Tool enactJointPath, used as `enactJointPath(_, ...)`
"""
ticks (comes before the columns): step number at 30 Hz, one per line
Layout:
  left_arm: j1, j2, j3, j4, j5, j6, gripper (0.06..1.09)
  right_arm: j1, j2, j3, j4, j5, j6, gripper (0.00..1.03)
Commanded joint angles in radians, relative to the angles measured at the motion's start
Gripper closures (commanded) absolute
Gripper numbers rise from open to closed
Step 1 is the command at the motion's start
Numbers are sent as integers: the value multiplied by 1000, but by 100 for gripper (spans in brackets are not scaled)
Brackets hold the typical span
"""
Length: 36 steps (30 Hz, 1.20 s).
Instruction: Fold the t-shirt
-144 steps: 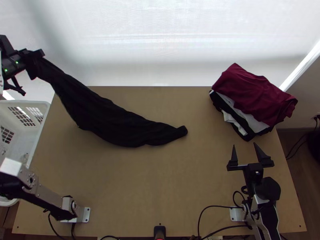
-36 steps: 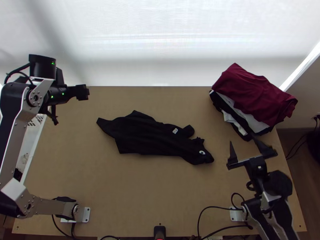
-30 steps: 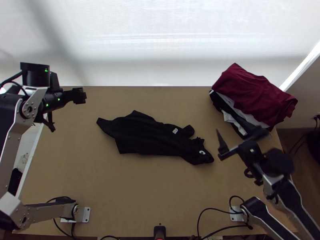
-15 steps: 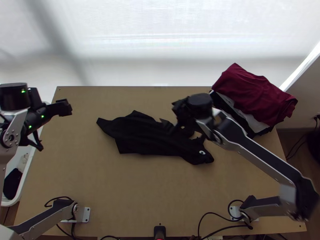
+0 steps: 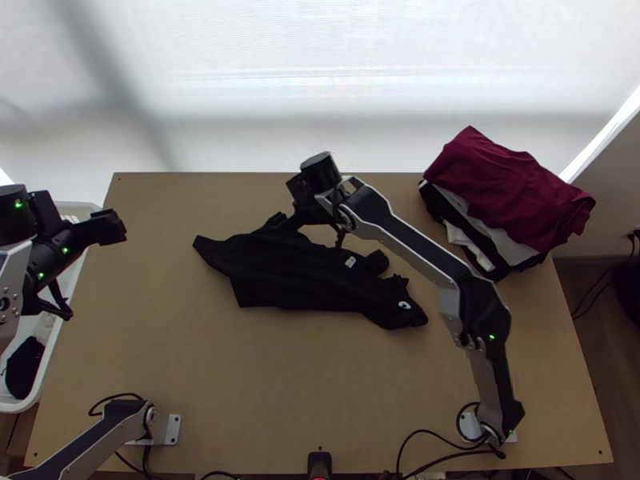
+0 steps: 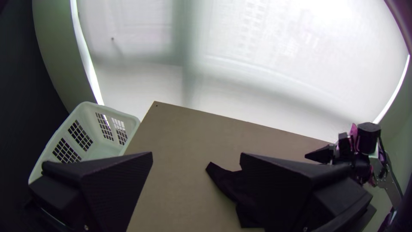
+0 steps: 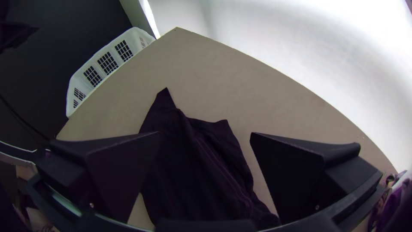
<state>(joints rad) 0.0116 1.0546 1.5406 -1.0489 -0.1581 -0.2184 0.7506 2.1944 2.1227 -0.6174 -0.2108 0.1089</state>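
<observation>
Blk cloth t-shirt (image 5: pixel 296 280) lies uneven & lengthwise across light-brown wooden table (image 5: pixel 320 384), 2 small white patches toward its R end. R hand (image 5: pixel 308 232) is at/over shirt's far edge, fingers apart. L hand (image 5: pixel 93 270), fingers also apart, is nr table's L edge, away from shirt. White plastic basket (image 5: pixel 50 364) beside that edge holds dark cloth (image 5: pixel 25 366). Folded clothes pile (image 5: pixel 508 188), dark red on top, white & blk below, sits far R

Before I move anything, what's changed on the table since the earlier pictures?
The left gripper let go of the black t-shirt, now lying crumpled on the table, and came nearer the robot. The right gripper swung from the near right to around the shirt's far edge, fingers open. The clothes pile stayed put.
</observation>
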Motion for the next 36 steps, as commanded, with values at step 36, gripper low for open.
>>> enactJointPath(36, 24, -30, 9, -2, 0, 37, 10, -5, 304, 178, 58, -4, 179, 20)
